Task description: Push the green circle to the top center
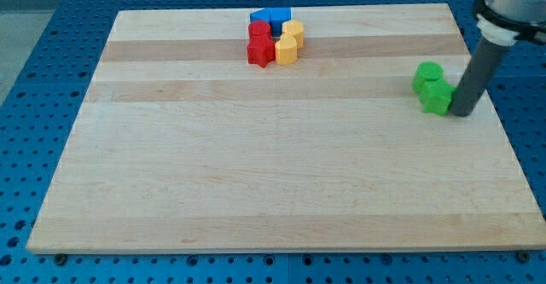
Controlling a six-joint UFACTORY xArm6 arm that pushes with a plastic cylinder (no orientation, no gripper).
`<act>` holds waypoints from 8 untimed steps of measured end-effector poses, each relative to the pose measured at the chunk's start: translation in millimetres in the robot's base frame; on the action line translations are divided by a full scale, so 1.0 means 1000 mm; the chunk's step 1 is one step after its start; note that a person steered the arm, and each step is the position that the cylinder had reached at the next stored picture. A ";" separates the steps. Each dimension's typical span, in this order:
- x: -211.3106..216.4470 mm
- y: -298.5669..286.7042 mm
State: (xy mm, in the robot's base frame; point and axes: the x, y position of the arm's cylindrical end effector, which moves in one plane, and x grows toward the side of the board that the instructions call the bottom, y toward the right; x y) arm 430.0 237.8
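The green circle [427,74] sits near the board's right edge, touching a second green block [437,97] just below it. My tip [463,112] rests on the board right against the right side of that lower green block, below and to the right of the green circle. The rod rises from it toward the view's top right corner.
A tight cluster stands at the top centre of the wooden board [281,190]: two blue blocks [270,16], red blocks [259,43] and yellow blocks [289,43]. Blue perforated table surrounds the board.
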 end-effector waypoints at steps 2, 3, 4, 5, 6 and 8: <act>-0.045 -0.015; -0.070 -0.016; -0.082 -0.030; -0.082 -0.057; -0.087 -0.079; -0.089 -0.123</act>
State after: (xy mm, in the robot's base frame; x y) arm 341.1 114.3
